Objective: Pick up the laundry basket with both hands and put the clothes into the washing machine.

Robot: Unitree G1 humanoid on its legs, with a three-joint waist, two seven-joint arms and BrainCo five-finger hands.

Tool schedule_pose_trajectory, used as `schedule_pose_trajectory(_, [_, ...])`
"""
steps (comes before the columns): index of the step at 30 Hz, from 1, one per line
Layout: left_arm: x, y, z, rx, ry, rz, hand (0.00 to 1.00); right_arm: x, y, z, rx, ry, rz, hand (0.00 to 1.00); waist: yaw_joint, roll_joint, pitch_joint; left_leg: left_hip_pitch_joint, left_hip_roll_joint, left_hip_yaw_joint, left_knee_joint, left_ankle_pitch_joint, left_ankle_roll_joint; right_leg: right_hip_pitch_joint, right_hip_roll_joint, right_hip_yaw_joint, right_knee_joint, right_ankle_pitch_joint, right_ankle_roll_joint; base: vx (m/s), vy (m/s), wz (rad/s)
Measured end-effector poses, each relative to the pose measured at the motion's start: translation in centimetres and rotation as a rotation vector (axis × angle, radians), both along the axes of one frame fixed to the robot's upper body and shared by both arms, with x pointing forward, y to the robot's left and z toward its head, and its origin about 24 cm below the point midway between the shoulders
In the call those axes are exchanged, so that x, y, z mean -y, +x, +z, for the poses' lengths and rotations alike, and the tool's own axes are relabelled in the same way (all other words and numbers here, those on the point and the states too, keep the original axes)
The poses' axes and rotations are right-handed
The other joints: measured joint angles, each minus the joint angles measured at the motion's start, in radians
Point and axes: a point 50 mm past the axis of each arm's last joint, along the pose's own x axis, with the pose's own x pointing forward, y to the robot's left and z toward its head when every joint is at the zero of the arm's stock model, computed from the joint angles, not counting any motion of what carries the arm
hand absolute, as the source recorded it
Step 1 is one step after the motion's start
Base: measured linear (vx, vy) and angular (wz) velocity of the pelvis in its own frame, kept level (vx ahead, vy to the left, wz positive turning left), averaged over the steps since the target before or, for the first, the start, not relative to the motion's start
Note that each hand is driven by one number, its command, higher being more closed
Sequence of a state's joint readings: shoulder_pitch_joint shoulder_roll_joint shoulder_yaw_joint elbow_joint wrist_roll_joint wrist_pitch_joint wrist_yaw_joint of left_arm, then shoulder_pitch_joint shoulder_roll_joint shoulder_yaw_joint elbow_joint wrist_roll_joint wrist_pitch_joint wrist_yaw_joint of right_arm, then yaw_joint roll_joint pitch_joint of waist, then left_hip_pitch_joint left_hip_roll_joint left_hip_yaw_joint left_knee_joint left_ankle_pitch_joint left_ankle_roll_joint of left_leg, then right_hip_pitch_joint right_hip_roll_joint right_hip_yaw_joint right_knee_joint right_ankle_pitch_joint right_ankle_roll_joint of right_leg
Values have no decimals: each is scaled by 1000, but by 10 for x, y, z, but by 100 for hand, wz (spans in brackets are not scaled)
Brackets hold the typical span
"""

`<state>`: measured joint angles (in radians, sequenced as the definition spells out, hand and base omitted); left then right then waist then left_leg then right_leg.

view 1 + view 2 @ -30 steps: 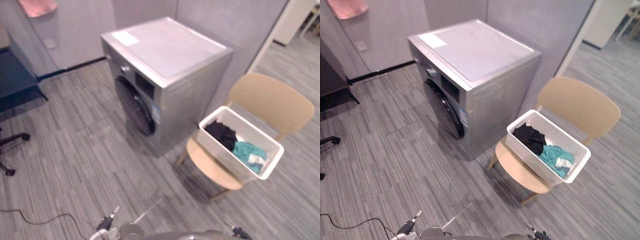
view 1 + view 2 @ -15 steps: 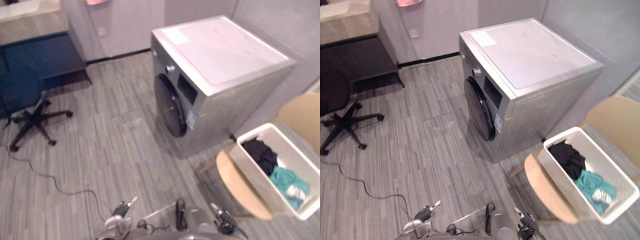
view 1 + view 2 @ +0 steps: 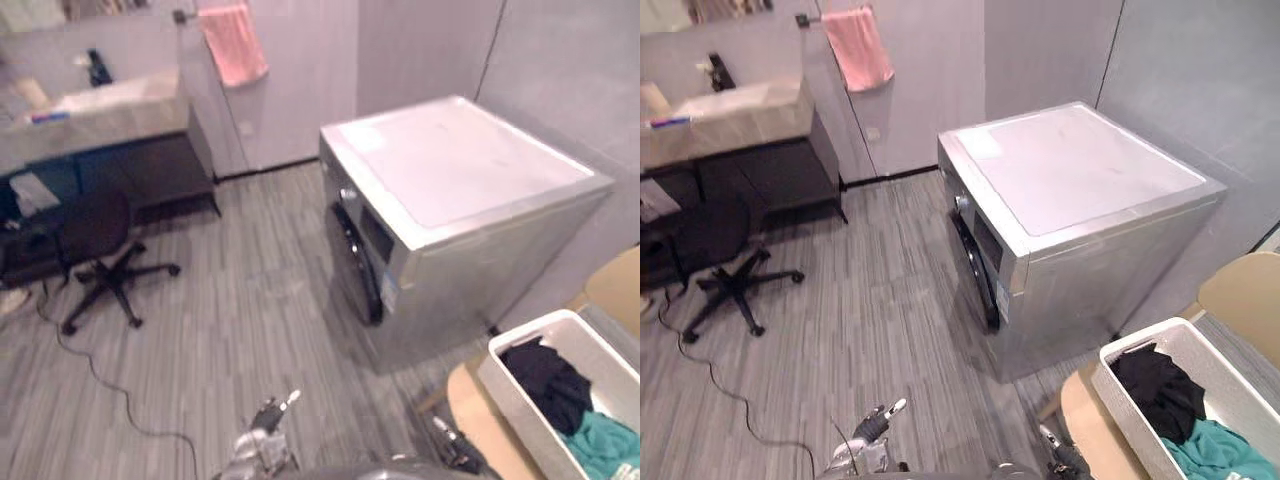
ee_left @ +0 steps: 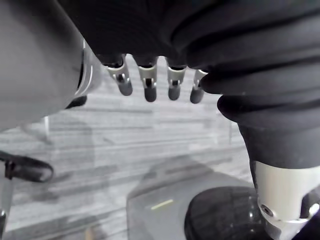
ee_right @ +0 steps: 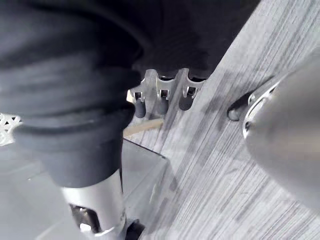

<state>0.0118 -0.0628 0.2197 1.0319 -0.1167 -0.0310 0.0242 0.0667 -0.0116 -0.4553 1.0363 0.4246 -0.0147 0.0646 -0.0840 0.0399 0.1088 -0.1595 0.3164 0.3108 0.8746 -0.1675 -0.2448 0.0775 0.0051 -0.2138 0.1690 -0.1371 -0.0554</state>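
The white laundry basket (image 3: 1126,410) sits on the seat of a tan wooden chair (image 3: 1240,295), just beside the side wall of the washing machine (image 3: 1080,180) and well apart from both hands. Inside it, a black garment (image 3: 1155,385) is heaped at the end nearer the machine, and a teal garment (image 3: 1215,450) lies against it toward the other end. The machine stands on the grey plank floor (image 3: 890,320), its dark round door (image 3: 975,275) closed on the front face and its flat top bare. The left hand (image 4: 148,80) hangs low over the floor in front of the machine, its fingers loose and nearly straight, with nothing in them. The right hand (image 5: 161,97) hangs the same way, near the chair's front edge, with slack fingers and nothing in its grasp. Further off across the floor stands a black office chair (image 3: 710,230), before a dark cabinet with a pale sink counter (image 3: 730,110). A pink towel (image 3: 860,45) hangs on the wall beside it.
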Motion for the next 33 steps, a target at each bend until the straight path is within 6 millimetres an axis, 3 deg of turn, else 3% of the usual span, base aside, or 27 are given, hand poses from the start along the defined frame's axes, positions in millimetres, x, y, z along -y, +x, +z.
schedule_pose_trajectory(1, [-2, -1, 0, -3, 2, 14, 0, 0, 1, 0, 2, 4, -14, 0, 3, -2, 0, 6, 10, 11, -51, -6, 14, -3, -9, 19, 1, 2, 6, 107, 210, -82])
schedule_pose_trajectory(2, [-8, -5, -2, -16, 13, 27, 0, 0, 6, 0, 9, 10, -18, 0, 14, -7, -3, 32, 35, 22, -169, -18, 62, -18, -26, 65, 5, 3, 24, 81, 174, -84])
schedule_pose_trajectory(4, [-17, -10, -3, -35, 34, 33, 0, -1, 13, 1, 16, 11, -5, 0, 14, -13, -6, 51, 71, -3, -318, -17, 88, -56, -44, 125, 34, -5, 45, 87, 212, -85])
schedule_pose_trajectory(5, [-25, -13, -4, -47, 48, 55, 0, -1, 18, 2, 26, 10, 1, 0, 13, -23, -11, 51, 87, -74, -401, 14, 134, -101, -64, 171, 84, -25, 61, 121, 494, -102])
schedule_pose_trajectory(6, [-32, -15, -4, -57, 69, 83, 0, 2, 14, 0, 0, 5, 7, 0, 13, -36, -13, 48, 79, -209, -451, 38, 163, -148, -101, 231, 164, -68, 98, 133, 640, -108])
schedule_pose_trajectory(7, [-32, -17, -5, -67, 72, 83, 0, 6, 9, -1, -25, -9, 26, 0, 12, -33, -15, 50, 64, -270, -462, 47, 162, -164, -128, 261, 205, -92, 133, 109, 629, -88])
schedule_pose_trajectory(8, [-30, -19, -6, -77, 68, 72, 0, 10, 3, -2, -46, -21, 41, 0, 11, -21, -22, 51, 50, -279, -489, 97, 156, -172, -148, 277, 222, -102, 165, 85, 566, -44])
schedule_pose_trajectory(9, [-21, -21, -8, -91, 51, 51, 0, 19, -8, -2, -75, -45, 47, 0, 5, 18, -45, 49, 31, -268, -550, 213, 158, -173, -157, 277, 221, -109, 210, 103, 634, -2])
schedule_pose_trajectory(10, [-22, -23, -8, -97, 61, 26, 0, 19, -19, -5, -105, -37, 41, 0, -11, 10, -65, 74, 5, -228, -583, 121, 72, -169, -199, 280, 217, -118, 249, 137, 751, 24])
schedule_pose_trajectory(11, [-26, -22, -8, -96, 74, 15, 0, 13, -23, -7, -122, -17, 40, 0, -15, -11, -77, 94, -26, -224, -617, 103, 43, -168, -232, 280, 205, -114, 263, 114, 609, 41])
schedule_pose_trajectory(12, [-35, -19, -6, -90, 108, -23, 0, -5, -28, -12, -145, 36, 39, 0, -14, -57, -89, 91, -85, -216, -656, 119, -1, -159, -289, 287, 157, -84, 282, 115, 488, 34])
schedule_pose_trajectory(14, [-52, -16, -2, -85, 175, -96, 0, -18, -32, -15, -167, 70, 16, 0, -13, -99, -104, 82, -127, -218, -679, 124, -9, -128, -327, 292, 63, 32, 295, 78, 372, 23])
schedule_pose_trajectory(16, [-56, -13, 0, -79, 202, -138, 0, -15, -32, -14, -162, 65, 13, 0, -13, -96, -104, 99, -148, -215, -704, 127, -5, -122, -341, 295, 45, 125, 311, 21, 316, 5])
schedule_pose_trajectory(17, [-58, -10, 2, -62, 221, -166, 0, -12, -30, -13, -157, 47, 13, 0, -11, -79, -104, 123, -165, -196, -743, 139, 12, -137, -353, 299, 50, 206, 314, -7, 333, -27])
schedule_pose_trajectory(18, [-56, -12, 1, -66, 222, -166, 0, -6, -22, -10, -129, 22, 23, 0, -10, -58, -102, 145, -168, -165, -777, 151, 28, -172, -353, 289, 65, 278, 295, -22, 255, -43])
schedule_pose_trajectory(19, [-56, -14, 0, -71, 225, -166, 0, -4, -18, -9, -116, 11, 39, 0, -9, -48, -99, 151, -168, -151, -786, 154, 33, -188, -353, 272, 72, 303, 271, -29, 147, -74])
schedule_pose_trajectory(21, [-54, -24, -3, -97, 222, -181, 0, 4, 3, -1, -51, -51, 110, 0, -9, -13, -76, 183, -159, -68, -816, 163, 46, -235, -356, 123, 64, 408, 149, -37, 121, -96])
schedule_pose_trajectory(22, [-55, -27, -3, -108, 222, -179, 0, 6, 10, 2, -31, -67, 130, 0, -8, -9, -70, 191, -152, -42, -828, 166, 51, -244, -359, 71, 64, 418, 136, -74, 65, -104])
schedule_pose_trajectory(23, [-55, -34, -6, -133, 223, -186, 0, 3, 24, 8, 20, -90, 188, 0, -13, 5, -54, 208, -149, 2, -851, 171, 57, -267, -364, -25, 118, 366, 117, -87, 1, -99])
schedule_pose_trajectory(24, [-59, -38, -6, -147, 233, -188, 0, -3, 43, 18, 95, -117, 266, 0, -10, -4, -52, 220, -149, 29, -863, 173, 58, -278, -364, -117, 171, 285, 105, -86, -38, -94])
schedule_pose_trajectory(25, [-61, -39, -6, -151, 240, -189, 0, -8, 55, 25, 147, -138, 316, 0, -8, -9, -51, 222, -149, 44, -867, 174, 57, -278, -359, -151, 162, 265, 108, -87, -84, -90])
schedule_pose_trajectory(26, [-65, -40, -5, -160, 256, -200, 0, -16, 81, 43, 268, -182, 397, 0, -4, -16, -50, 221, -147, 63, -875, 175, 54, -274, -336, -163, 106, 253, 126, -91, -118, -60])
schedule_pose_trajectory(27, [-67, -42, -5, -169, 262, -205, 0, -20, 94, 54, 331, -206, 428, 0, -3, -19, -50, 216, -145, 70, -877, 178, 50, -267, -324, -160, 69, 247, 134, -130, -216, -56])
schedule_pose_trajectory(28, [-67, -38, -5, -166, 263, -201, 0, -24, 121, 80, 470, -267, 477, 0, -2, -41, -45, 205, -144, 77, -883, 191, 36, -242, -301, -169, -11, 216, 162, -82, -172, -22])
schedule_pose_trajectory(30, [-53, -31, -6, -149, 227, -193, 0, -15, 145, 106, 569, -379, 534, 0, 1, -20, -26, 204, -129, 67, -911, 216, 54, -239, -266, -172, -47, 216, 162, -74, -163, -9])
schedule_pose_trajectory(33, [-42, -27, -7, -134, 206, -208, 0, 0, 167, 136, 641, -547, 613, 0, 23, -5, -28, 188, -100, 31, -938, 230, 31, -237, -214, -197, -98, 225, 149, -49, -136, -3])
